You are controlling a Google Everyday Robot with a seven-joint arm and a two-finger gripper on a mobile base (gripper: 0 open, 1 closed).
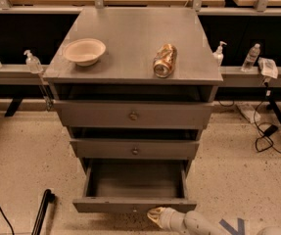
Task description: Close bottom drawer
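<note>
The bottom drawer (135, 205) of the grey cabinet is pulled far out, and its inside is bare. Its slim front panel faces me low in the view. My gripper (154, 214) comes in from the bottom right on a white arm (194, 223). Its tip is right at the drawer's front panel, just right of centre; I cannot tell if it touches.
The middle drawer (135, 150) and top drawer (133, 114) stand slightly out. A beige bowl (84, 50) and a tipped can (164, 60) lie on the cabinet top. A black pole (42, 212) leans at the left, cables (267, 133) lie on the right, and bottles (32, 61) stand on side ledges.
</note>
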